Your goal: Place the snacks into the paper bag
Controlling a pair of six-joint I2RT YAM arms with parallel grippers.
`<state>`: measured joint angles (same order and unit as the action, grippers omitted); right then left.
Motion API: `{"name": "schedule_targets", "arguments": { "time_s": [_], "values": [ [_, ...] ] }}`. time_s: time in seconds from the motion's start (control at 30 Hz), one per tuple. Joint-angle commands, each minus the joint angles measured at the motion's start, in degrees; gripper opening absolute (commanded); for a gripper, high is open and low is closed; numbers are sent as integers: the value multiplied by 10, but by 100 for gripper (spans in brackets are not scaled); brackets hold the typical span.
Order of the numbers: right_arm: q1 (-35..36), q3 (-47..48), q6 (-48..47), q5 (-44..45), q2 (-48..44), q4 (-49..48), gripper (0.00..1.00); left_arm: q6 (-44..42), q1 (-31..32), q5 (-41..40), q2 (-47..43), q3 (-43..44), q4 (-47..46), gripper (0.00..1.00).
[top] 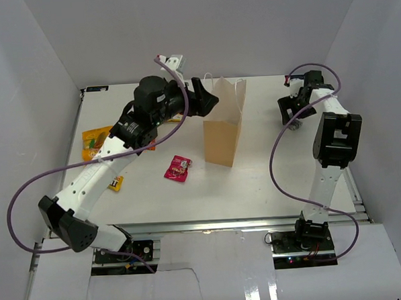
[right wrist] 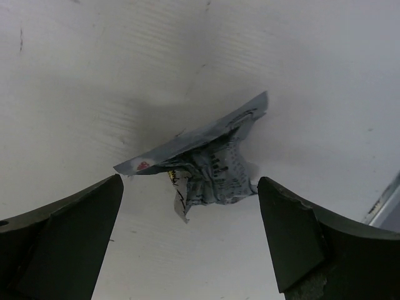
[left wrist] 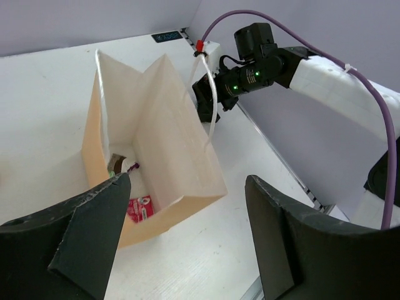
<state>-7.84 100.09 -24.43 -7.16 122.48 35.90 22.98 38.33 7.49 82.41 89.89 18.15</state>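
The tan paper bag (top: 224,132) stands upright mid-table with its mouth open. My left gripper (top: 207,98) hovers open and empty by the bag's top left rim. In the left wrist view the bag (left wrist: 169,125) holds a red packet (left wrist: 139,208) and a dark packet (left wrist: 116,164) at its bottom, and the gripper (left wrist: 187,182) holds nothing. A red packet (top: 178,168) lies left of the bag. An orange packet (top: 95,143) and a yellow packet (top: 115,184) lie at the far left. My right gripper (right wrist: 189,182) is open, straddling a crumpled silver-grey packet (right wrist: 212,164) on the table.
The right gripper (top: 293,117) is at the back right near the table's right edge rail (top: 353,182). The left arm (top: 107,161) stretches diagonally over the left packets. White walls enclose the back and both sides. The right arm (left wrist: 269,62) shows beyond the bag.
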Motion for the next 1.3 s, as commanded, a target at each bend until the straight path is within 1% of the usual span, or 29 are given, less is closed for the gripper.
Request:
{"name": "schedule_targets", "arguments": {
  "time_s": [0.0,0.1,0.13,0.23,0.27,0.3,0.33,0.5,0.53,0.6,0.63,0.7,0.73,0.77,0.8,0.87,0.97,1.03,1.07,1.13,1.17,1.23,1.27],
  "values": [
    [5,41,-90,-35,5,59,94,-4,3,-35,-72,-57,-15,84],
    [8,41,-100,-35,15,58,94,18,2,-56,-115,-102,-15,85],
    [9,40,-99,-27,21,57,94,24,3,-60,-124,-130,-15,85],
    [9,37,-102,-14,34,49,90,50,2,-66,-159,-178,-15,85],
    [9,37,-103,-12,38,49,86,55,3,-66,-167,-187,-15,85],
    [9,36,-104,-11,40,48,84,65,3,-82,-174,-196,-15,85],
    [9,35,-105,-13,43,49,79,68,3,-91,-186,-212,-15,85],
    [9,26,-113,-16,46,50,68,86,3,-105,-209,-249,-15,85],
    [9,23,-114,-16,46,51,63,92,2,-107,-213,-260,-15,85],
    [9,18,-116,-18,44,52,60,98,2,-109,-217,-269,-15,85],
    [9,15,-117,-19,44,51,54,103,3,-110,-219,-273,-15,85],
    [8,5,-120,-22,40,53,46,108,3,-114,-225,-285,-15,86],
    [7,2,-120,-22,38,53,38,111,2,-114,-227,-290,-15,86],
    [5,-5,-120,-28,33,55,35,113,2,-115,-232,-298,-15,85],
    [5,-8,-120,-34,28,59,30,115,3,-116,-235,-304,-15,86],
    [2,-21,-119,-53,14,65,26,121,3,-118,-242,-320,-13,85],
    [-3,-53,-127,-120,-39,61,23,131,3,-126,-258,-340,-6,86],
    [-3,-70,-137,-154,-92,59,20,138,2,-128,-272,-363,-2,86],
    [-3,-76,-138,-193,-129,59,20,144,3,-131,-275,-371,0,87],
    [-3,-95,-138,-233,-165,59,18,151,2,-138,-284,-394,4,87],
    [-2,-100,-135,-272,-200,59,18,153,2,-139,-285,-400,4,88],
    [0,-107,-124,-305,-234,56,18,159,1,-140,-286,-417,7,88],
    [1,-109,-118,-336,-267,52,18,159,1,-140,-285,-422,7,88]
  ]
}}
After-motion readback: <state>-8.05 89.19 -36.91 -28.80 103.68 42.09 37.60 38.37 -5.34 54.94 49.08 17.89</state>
